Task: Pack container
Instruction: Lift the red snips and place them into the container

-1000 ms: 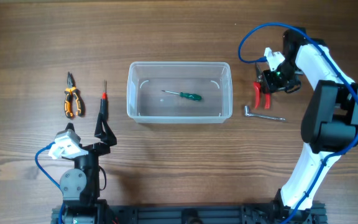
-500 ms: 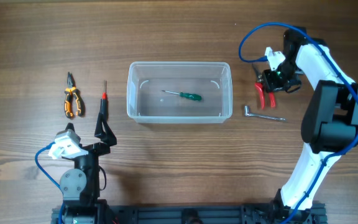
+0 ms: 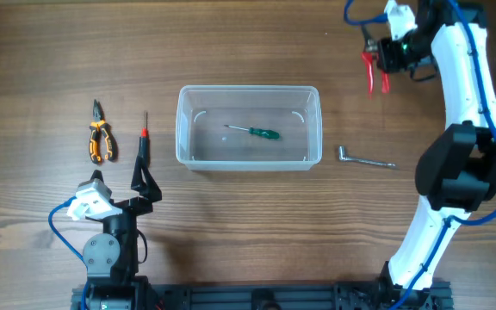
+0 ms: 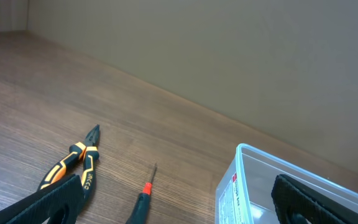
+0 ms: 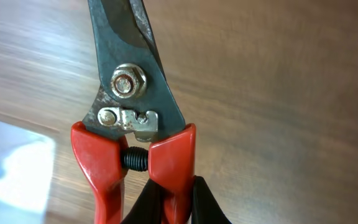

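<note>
Clear container (image 3: 248, 89) sits mid-table holding a green-handled screwdriver (image 3: 257, 133), right gripper (image 3: 387, 53) clamped on red-handled snips (image 3: 374, 71) at far back right, left gripper (image 3: 145, 182) spread wide near orange pliers (image 3: 98, 140).

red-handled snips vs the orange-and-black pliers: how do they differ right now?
Grips: the red-handled metal snips have plain red grips with a spring between; the orange-and-black long-nose pliers are two-tone. State: the right gripper clamps the snips; the pliers lie free on the wooden table. Place: snips right of the clear plastic container, pliers left of it. Both are outside it.
</note>
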You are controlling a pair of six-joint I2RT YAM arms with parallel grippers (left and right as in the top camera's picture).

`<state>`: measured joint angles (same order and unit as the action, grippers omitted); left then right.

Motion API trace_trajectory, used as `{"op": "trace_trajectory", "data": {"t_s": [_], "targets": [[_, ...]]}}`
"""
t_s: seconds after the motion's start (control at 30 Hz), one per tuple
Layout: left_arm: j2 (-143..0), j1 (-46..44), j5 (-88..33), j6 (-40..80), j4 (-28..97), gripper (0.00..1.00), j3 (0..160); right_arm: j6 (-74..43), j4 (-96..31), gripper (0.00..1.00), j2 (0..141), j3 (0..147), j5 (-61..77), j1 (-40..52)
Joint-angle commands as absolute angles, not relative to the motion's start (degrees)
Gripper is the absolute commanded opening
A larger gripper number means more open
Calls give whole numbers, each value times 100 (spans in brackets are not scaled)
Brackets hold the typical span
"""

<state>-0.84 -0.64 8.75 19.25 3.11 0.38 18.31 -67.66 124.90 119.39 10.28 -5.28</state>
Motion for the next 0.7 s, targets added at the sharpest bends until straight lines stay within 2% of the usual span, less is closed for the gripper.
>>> {"op": "trace_trajectory", "data": {"t_s": [0.0,0.33,0.47,0.67], "targets": [[-56,-95,921,1997,325,100,34,2265,-6954,5,12289,12536,1634,-134],[-56,-95,921,1997,325,100,34,2556,-7133,6,11797,12575,1806,1616],[-56,-95,921,1997,325,100,34,3098,-7522,6,11793,12573,1780,2383],[-56,-95,921,1997,325,100,34,4058,-7806,7,11795,12516,1017,2749]]}}
